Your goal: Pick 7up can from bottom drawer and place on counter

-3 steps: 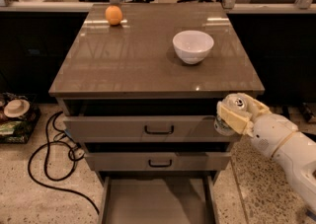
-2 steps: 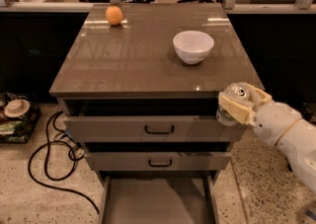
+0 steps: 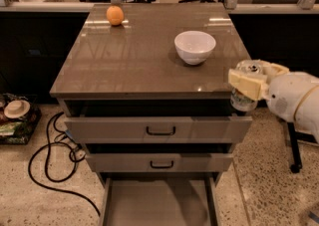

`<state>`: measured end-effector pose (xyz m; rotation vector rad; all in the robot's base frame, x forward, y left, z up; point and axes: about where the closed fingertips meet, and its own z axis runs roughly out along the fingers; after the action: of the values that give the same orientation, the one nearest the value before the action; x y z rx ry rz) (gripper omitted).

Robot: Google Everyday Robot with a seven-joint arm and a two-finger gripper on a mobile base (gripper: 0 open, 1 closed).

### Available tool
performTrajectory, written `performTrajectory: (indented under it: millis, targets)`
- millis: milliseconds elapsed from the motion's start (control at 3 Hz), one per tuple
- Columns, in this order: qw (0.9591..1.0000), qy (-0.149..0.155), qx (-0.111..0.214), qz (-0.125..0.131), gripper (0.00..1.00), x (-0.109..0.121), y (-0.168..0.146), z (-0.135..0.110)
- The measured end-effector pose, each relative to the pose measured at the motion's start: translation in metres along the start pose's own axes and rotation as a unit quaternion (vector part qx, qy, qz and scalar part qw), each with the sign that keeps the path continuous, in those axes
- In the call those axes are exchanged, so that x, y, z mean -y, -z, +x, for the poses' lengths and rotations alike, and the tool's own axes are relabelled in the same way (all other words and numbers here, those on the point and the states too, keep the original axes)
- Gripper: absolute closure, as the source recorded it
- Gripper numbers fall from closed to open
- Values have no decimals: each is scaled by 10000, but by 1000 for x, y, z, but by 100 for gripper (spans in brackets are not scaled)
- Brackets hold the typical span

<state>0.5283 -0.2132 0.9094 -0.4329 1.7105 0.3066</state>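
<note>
My gripper (image 3: 245,86) is at the counter's front right corner, a little above its top, shut on the 7up can (image 3: 242,99). The can's silver top shows between the cream fingers (image 3: 244,81) and its pale body hangs below them. The counter (image 3: 144,56) is a glossy brownish-grey slab on the grey cabinet. The bottom drawer (image 3: 158,202) is pulled out at the bottom of the view, its flat grey floor bare.
A white bowl (image 3: 195,47) stands on the counter's right side, just behind my gripper. An orange fruit (image 3: 115,15) sits at the back left. Two handled drawers (image 3: 159,130) stand slightly open. Black cables (image 3: 52,160) and clutter lie on the floor at left.
My gripper has risen with the can from beside the top drawer's right end to a little above the counter top, and moved slightly to the right.
</note>
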Motion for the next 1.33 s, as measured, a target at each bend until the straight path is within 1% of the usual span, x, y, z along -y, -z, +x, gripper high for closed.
performTrajectory:
  millis: [333,667,1000,1333]
  targets:
    - [9993,172,-278,194,100,0,7,-37]
    - [9989,181,-346,277,100,4,11,-61]
    - [9995,-26,-183,263,100,18,6,-70]
    - [9995,-25,-183,263,100,18,6,-70]
